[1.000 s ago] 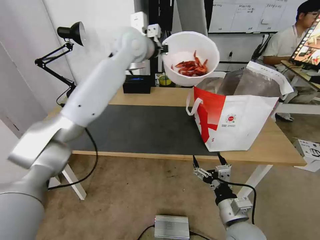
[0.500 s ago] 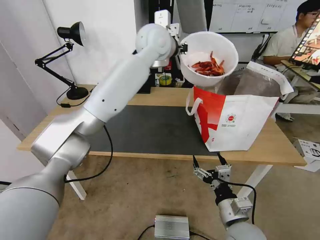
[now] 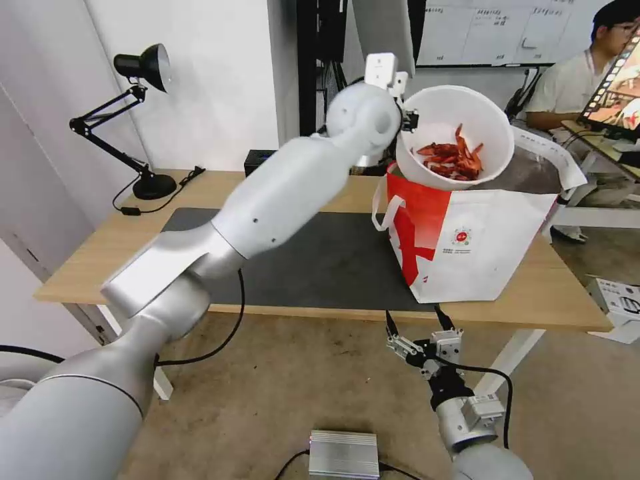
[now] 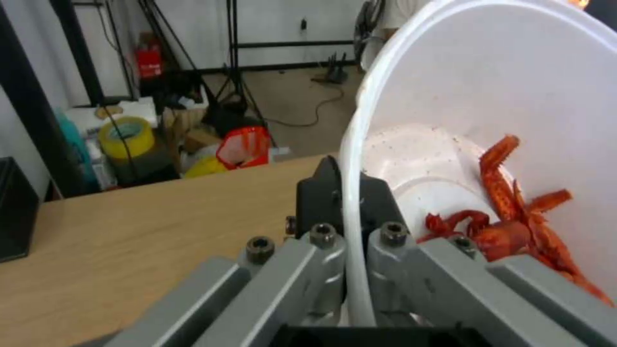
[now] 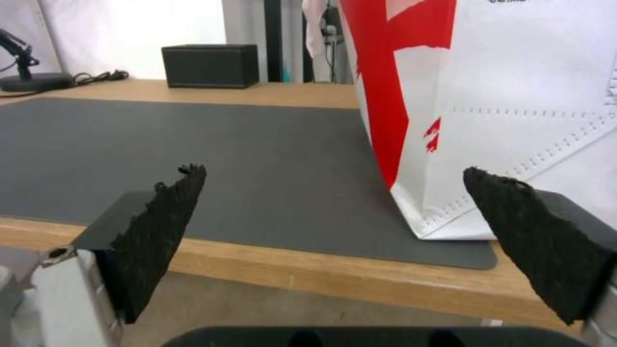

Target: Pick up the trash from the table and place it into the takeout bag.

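A white round bowl (image 3: 455,137) of red crayfish shells (image 3: 452,159) hangs tilted over the open top of the red-and-white takeout bag (image 3: 480,233), near its left side. My left gripper (image 3: 408,120) is shut on the bowl's rim; in the left wrist view its fingers (image 4: 321,197) pinch the thin rim of the bowl (image 4: 501,96), with the shells (image 4: 514,221) inside. The bag stands on the right end of the table (image 3: 100,260), partly on the dark grey mat (image 3: 320,267). My right gripper (image 3: 415,325) waits open in front of the table's front edge, facing the bag (image 5: 514,96).
A black desk lamp (image 3: 143,67) stands at the table's far left corner and a black box (image 3: 257,160) at the back edge. A silver box (image 3: 344,453) lies on the floor in front of me, and a white box (image 3: 620,300) on the floor at right.
My left arm has swung the bowl to the right and slightly down, from above the table's back edge to over the bag's opening. The right arm has not moved.
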Controlling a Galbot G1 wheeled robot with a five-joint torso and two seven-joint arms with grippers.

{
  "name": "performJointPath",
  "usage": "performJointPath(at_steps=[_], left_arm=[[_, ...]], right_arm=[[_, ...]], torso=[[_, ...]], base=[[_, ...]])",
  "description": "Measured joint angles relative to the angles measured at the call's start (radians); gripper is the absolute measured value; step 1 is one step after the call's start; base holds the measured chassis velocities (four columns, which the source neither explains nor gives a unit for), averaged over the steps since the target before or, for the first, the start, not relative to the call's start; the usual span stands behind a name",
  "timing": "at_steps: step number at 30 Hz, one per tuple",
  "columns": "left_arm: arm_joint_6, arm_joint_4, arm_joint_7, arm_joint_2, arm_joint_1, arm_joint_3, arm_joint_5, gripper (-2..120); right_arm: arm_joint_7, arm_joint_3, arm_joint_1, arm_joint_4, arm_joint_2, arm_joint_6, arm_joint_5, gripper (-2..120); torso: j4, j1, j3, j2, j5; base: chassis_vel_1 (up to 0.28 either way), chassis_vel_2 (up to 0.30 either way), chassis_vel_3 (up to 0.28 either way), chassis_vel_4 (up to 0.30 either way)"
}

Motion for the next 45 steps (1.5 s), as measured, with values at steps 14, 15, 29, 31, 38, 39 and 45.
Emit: performJointPath(at_steps=[14, 15, 29, 31, 38, 39, 45], left_arm=[[-0.014, -0.052, 0.061, 0.029, 0.008, 0.062, 0.012, 0], [-0.002, -0.055, 0.063, 0.030, 0.008, 0.064, 0.005, 0], [0.123, -0.091, 0.044, 0.049, 0.019, 0.058, -0.057, 21], [0.129, -0.096, 0.039, 0.054, 0.019, 0.055, -0.072, 30], [0.129, -0.110, 0.035, 0.060, 0.016, 0.050, -0.076, 55], [0.129, -0.114, 0.034, 0.062, 0.017, 0.049, -0.077, 59], [0.116, -0.154, 0.014, 0.096, 0.024, 0.039, -0.077, 83]], right_arm=[[0.000, 0.000, 0.000, 0.000, 0.000, 0.000, 0.000, 100], [0.000, 0.000, 0.000, 0.000, 0.000, 0.000, 0.000, 100], [0.000, 0.000, 0.000, 0.000, 0.000, 0.000, 0.000, 100], [0.000, 0.000, 0.000, 0.000, 0.000, 0.000, 0.000, 100], [0.000, 0.000, 0.000, 0.000, 0.000, 0.000, 0.000, 100], [0.000, 0.000, 0.000, 0.000, 0.000, 0.000, 0.000, 100], [0.000, 0.000, 0.000, 0.000, 0.000, 0.000, 0.000, 100]], torso=[[0.0002, 0.000, 0.000, 0.000, -0.0001], [0.0002, 0.000, 0.000, 0.000, -0.0001], [0.0001, 0.000, 0.000, 0.000, -0.0001], [0.0001, 0.000, 0.000, 0.000, -0.0002], [0.0001, 0.000, 0.000, 0.000, -0.0002], [0.0001, 0.000, 0.000, 0.000, -0.0002], [0.0000, 0.000, 0.000, 0.000, -0.0002]], base=[[0.000, 0.000, 0.000, 0.000], [0.000, 0.000, 0.000, 0.000], [0.000, 0.000, 0.000, 0.000], [0.000, 0.000, 0.000, 0.000], [0.000, 0.000, 0.000, 0.000], [0.000, 0.000, 0.000, 0.000], [0.000, 0.000, 0.000, 0.000]])
